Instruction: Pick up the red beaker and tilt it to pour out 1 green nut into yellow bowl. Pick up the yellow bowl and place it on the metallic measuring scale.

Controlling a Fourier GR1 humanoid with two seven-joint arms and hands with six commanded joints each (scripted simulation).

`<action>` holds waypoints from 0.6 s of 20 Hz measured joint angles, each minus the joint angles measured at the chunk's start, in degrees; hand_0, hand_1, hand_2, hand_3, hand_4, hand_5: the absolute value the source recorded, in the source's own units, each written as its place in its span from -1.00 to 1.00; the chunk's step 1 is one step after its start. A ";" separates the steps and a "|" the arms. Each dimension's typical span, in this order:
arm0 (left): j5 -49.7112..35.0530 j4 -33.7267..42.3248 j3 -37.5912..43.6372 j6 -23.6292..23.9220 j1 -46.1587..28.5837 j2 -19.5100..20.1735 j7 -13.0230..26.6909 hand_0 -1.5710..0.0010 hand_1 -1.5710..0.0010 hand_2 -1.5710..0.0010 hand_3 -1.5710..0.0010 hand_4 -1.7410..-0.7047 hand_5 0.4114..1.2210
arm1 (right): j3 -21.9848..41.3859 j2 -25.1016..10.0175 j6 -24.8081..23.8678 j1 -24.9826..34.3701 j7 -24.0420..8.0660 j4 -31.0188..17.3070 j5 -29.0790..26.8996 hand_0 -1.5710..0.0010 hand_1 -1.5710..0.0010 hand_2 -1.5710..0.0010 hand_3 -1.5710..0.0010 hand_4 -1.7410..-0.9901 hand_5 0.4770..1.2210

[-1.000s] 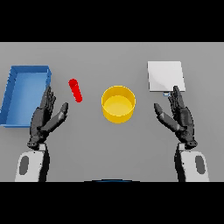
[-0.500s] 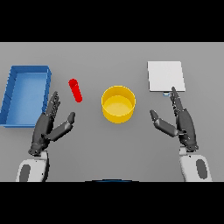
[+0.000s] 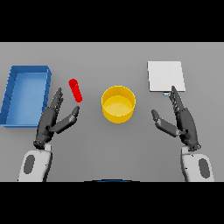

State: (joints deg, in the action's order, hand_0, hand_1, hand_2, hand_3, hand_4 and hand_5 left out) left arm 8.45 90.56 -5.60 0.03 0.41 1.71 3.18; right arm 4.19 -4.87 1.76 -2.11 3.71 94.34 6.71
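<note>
Fingers spread, both hands — left hand (image 3: pixel 51 122) near red beaker (image 3: pixel 75 89) | right hand (image 3: pixel 181 121) overlaps scale (image 3: pixel 166 76) edge

a blue tray (image 3: pixel 12 94) sat at the far left of the grey table (image 3: pixel 109 61), open side up, a shallow rectangle with raised walls. its long sides ran away from the viewer and leaned a little to the right. inside showed only its own blue floor. nothing touched its walls.
</note>
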 measured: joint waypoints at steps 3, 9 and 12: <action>0.38 -6.36 1.75 1.09 5.12 -0.09 -0.99 1.00 1.00 1.00 1.00 0.02 -0.39 | -0.42 -0.12 0.63 -0.45 0.64 -0.24 -0.88 1.00 1.00 1.00 1.00 0.19 -0.62; 0.55 -18.61 4.91 2.96 14.94 -0.61 -4.62 1.00 1.00 1.00 1.00 -0.01 -0.45 | -0.85 -0.55 0.54 0.32 0.01 -0.99 -0.68 1.00 1.00 1.00 1.00 0.18 -0.59; 1.52 -23.82 5.71 4.27 18.96 -0.80 -6.21 1.00 1.00 1.00 1.00 0.00 -0.45 | -1.12 -0.69 0.23 0.77 -0.92 -1.03 -0.60 1.00 1.00 1.00 1.00 0.18 -0.59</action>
State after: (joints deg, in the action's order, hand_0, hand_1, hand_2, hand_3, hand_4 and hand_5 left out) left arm 9.97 66.74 0.11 4.30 19.37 0.91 -3.03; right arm 3.07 -5.56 1.99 -1.34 2.79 93.32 6.11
